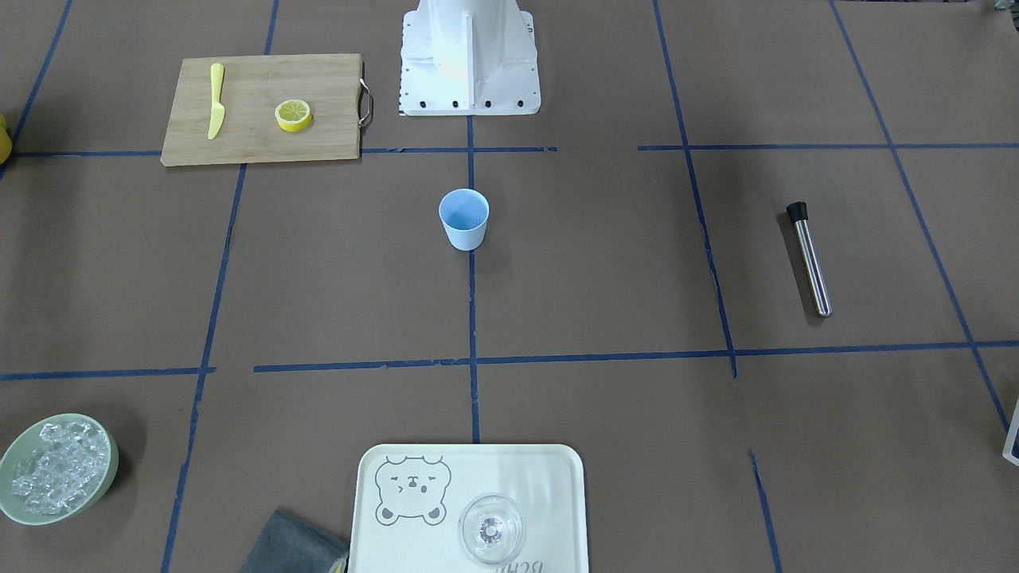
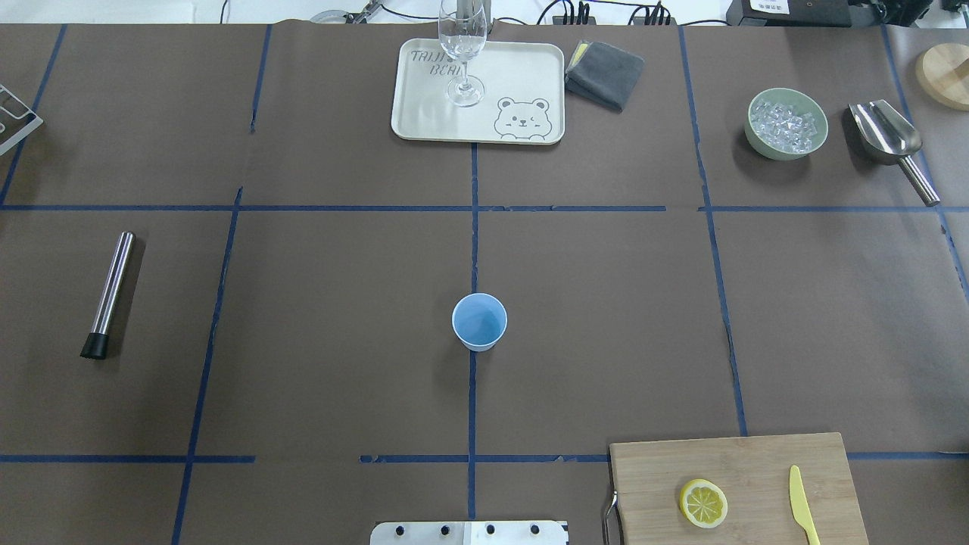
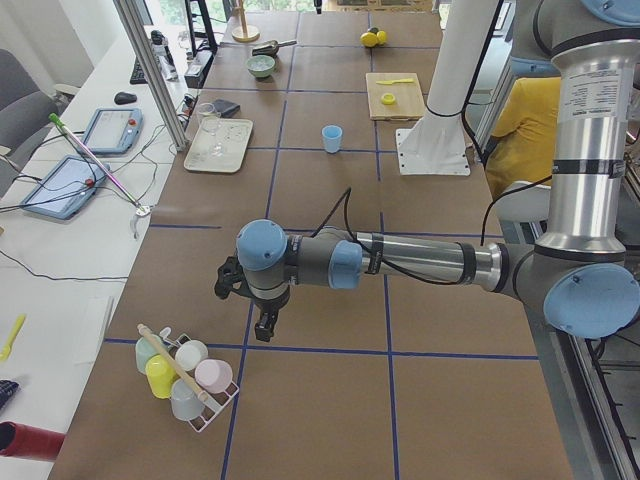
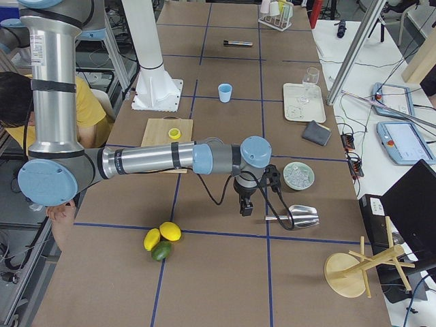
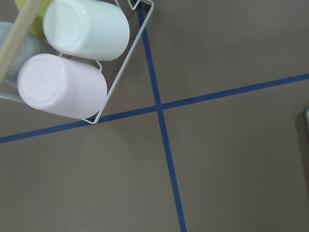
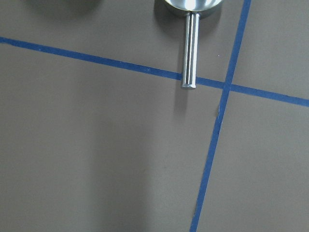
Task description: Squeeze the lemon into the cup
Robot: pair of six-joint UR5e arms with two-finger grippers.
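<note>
Lying at the worktop's (image 2: pixel 318 363) robot-side edge, the lemon (image 2: pixel 703 503) sat well apart from the cup (image 2: pixel 479 322). The fingers of the left gripper (image 3: pixel 264 322) and right gripper (image 4: pixel 244 208) stood apart.

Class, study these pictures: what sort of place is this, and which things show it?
Probably a robotics lab staged as a drinks station: a grey-and-blue robot arm, a brown-papered table gridded with blue tape, and a pale-green bowl of ice.

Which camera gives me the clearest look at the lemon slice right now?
Overhead exterior: the lemon lies face-up on the cutting board, largest here, with its segments clear. Exterior front-facing shows it well too, slightly smaller. Both side views show only a tiny yellow spot. Neither wrist view shows it.
</note>
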